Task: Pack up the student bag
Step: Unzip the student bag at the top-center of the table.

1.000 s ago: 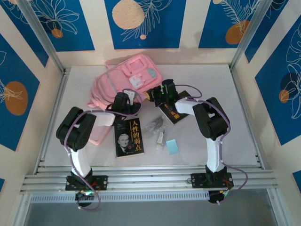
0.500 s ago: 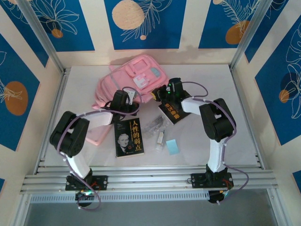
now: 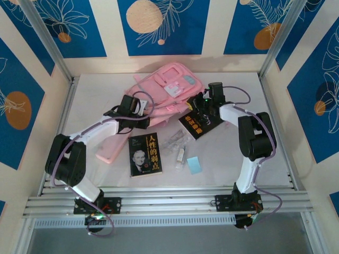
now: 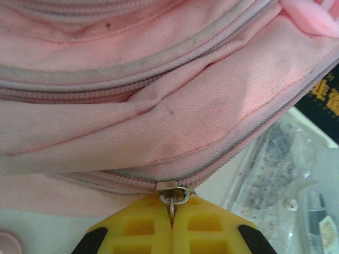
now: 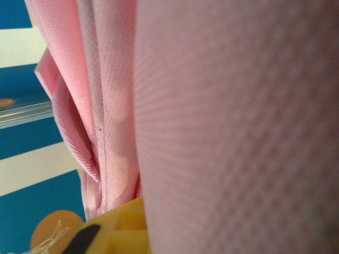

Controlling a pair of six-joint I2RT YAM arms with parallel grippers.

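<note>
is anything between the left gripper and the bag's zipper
Nothing visible does. The left gripper is shut on the zipper pull of the student bag, and its yellow fingers sit right at the bag's pink edge.

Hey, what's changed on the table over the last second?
The student bag slid right with the right tool, which presses into its fabric. The left tool, shut on the zipper pull, moved slightly left. The portrait book, the dark book and the pink pouch stayed put.
</note>
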